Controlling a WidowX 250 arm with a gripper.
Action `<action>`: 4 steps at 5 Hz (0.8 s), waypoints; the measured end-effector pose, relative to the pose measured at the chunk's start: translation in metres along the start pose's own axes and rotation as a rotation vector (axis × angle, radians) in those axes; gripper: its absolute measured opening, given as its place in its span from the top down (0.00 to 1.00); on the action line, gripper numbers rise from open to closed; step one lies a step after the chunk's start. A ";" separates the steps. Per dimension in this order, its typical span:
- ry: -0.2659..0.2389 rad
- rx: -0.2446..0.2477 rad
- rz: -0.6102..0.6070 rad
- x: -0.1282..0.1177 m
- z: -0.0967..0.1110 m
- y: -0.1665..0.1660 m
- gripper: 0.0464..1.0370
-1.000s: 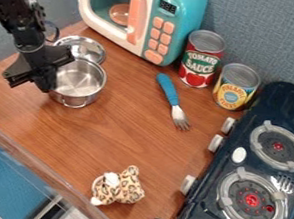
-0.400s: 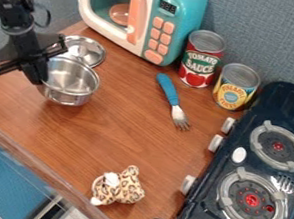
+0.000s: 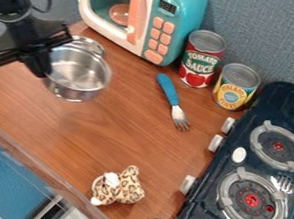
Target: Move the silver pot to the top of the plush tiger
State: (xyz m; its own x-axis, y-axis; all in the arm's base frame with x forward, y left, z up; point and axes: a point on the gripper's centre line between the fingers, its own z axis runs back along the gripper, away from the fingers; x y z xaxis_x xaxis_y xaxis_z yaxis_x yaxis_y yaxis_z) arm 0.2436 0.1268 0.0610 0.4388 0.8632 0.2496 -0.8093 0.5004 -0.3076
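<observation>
The black arm enters from 10 to 11 o'clock, its wrist sloping down toward the counter. The gripper (image 3: 42, 70) is at 10 o'clock, pointing downward, with its broad black crosspiece slanted across the wrist. Its fingers are closed on the near-left wall of the silver pot (image 3: 78, 75), at the pot's 9 o'clock side. The pot is also at 10 o'clock, opening upward; its base is clear of the counter. It is round and straight-walled, of shiny smooth metal, with a small loop handle at its own 6 o'clock. A round, reflective metal piece (image 3: 92, 43) is partly hidden behind it.

The plush animal (image 3: 127, 187) lies at 6 o'clock, well apart from the pot; its soft fabric is tan with dark spots and white patches. The counter (image 3: 138, 146) has a brown wood-grain surface. A fork (image 3: 170, 93) with a thick blue handle and metal tines lies near the centre. Two cylindrical cans with paper labels, one red (image 3: 200, 62) and one yellow (image 3: 235, 90), stand at 1 and 2 o'clock.
</observation>
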 end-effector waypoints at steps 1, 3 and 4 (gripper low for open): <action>0.055 -0.052 -0.106 -0.037 0.001 -0.031 0.99; 0.119 -0.113 -0.228 -0.086 -0.011 -0.072 0.99; 0.151 -0.065 -0.272 -0.104 -0.030 -0.073 0.99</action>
State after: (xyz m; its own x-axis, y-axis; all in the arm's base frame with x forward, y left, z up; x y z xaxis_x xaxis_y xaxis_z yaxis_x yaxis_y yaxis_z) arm 0.2686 0.0029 0.0294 0.6925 0.6950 0.1935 -0.6298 0.7132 -0.3078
